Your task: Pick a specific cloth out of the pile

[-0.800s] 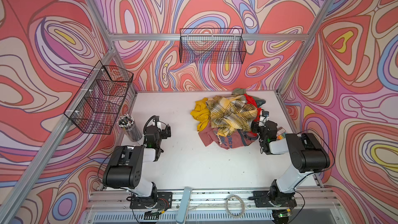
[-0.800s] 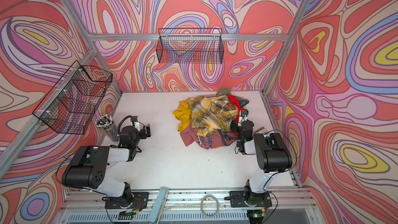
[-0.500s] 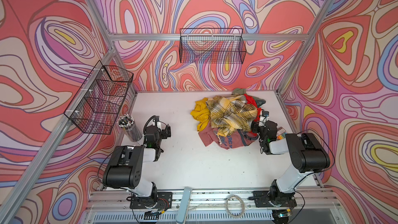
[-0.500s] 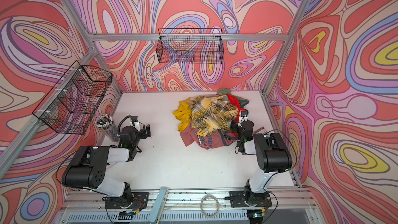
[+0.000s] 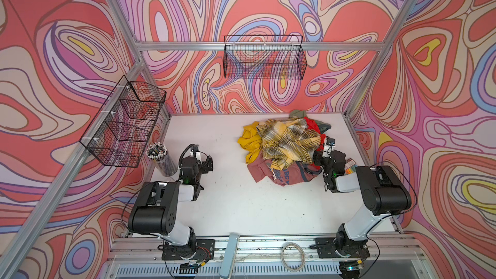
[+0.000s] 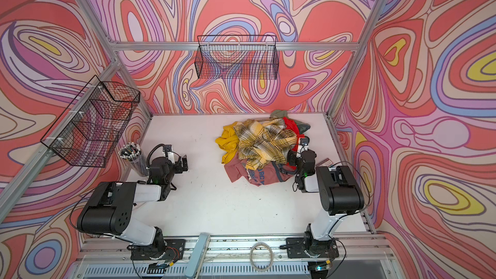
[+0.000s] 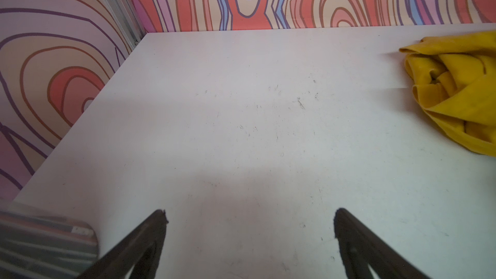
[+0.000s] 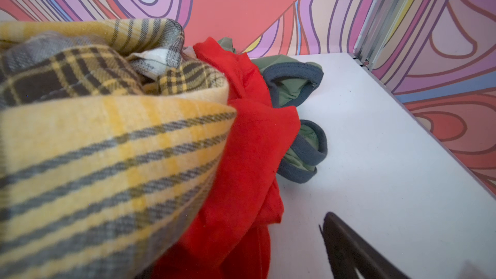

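Two arms sit low on the white desk. The left jaws stand wide apart over bare desk beside a cup of pens, gripping nothing. The right jaws sit at the right edge of the pile, also spread wide. Only one finger shows in the right wrist view, and the plaid shirt hides the other. No fabric looks pinched. The cloth, dusty pink with blue lettering, lies at the pile's near edge, partly under the plaid shirt.
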{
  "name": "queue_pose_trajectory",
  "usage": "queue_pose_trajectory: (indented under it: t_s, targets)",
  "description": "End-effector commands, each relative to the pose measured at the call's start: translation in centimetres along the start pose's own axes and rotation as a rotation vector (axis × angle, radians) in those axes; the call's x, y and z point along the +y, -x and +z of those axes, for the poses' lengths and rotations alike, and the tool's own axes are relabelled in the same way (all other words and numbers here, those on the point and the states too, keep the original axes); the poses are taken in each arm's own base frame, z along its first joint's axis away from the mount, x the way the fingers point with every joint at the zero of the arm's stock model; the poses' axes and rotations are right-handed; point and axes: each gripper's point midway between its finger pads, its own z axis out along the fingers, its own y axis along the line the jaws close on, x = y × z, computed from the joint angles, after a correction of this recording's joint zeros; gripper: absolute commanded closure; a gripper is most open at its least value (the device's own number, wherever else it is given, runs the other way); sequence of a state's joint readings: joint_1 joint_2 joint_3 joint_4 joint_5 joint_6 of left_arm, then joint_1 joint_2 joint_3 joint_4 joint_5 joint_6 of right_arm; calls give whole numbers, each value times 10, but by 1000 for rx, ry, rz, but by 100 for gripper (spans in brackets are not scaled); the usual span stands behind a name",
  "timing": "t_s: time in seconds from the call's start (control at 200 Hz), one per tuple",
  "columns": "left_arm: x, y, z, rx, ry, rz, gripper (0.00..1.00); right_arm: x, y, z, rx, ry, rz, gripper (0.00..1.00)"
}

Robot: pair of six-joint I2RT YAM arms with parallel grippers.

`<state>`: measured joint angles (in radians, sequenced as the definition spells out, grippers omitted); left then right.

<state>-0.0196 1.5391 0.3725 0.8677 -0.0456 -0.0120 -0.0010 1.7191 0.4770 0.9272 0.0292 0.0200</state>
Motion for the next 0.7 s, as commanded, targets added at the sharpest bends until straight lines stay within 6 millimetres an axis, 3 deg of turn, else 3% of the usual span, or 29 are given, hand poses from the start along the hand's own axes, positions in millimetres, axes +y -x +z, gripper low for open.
queue_pose_trajectory:
  t_s: [0.0, 0.25, 0.326, 0.351, 0.366, 0.416, 0.546, 0.696]
  targets:
    - [1, 5, 2, -11, 1, 4, 0, -1, 2, 1, -7, 0, 8, 2]
    - [3, 8, 2, -10, 14, -4, 0, -2, 4, -1, -19, -7, 10, 3]
    - [5, 24, -2, 23, 23, -9, 0, -18, 15, -7, -28, -102, 52, 4]
    - [8, 20, -5, 92, 45, -26, 0, -22, 20, -10, -20, -120, 62, 4]
    - [11, 35, -5, 92, 63, -45, 0, -22, 21, -11, -6, -123, 67, 4]
    - [15, 50, -13, 137, 89, -116, 0, -23, 30, -16, 39, -129, 108, 6]
    - [1, 71, -37, 96, 29, -239, 1, -16, 59, -37, 36, -91, 208, 7]
    - [-24, 67, -59, 106, -14, -249, 0, 1, 76, -59, 89, -2, 279, 9]
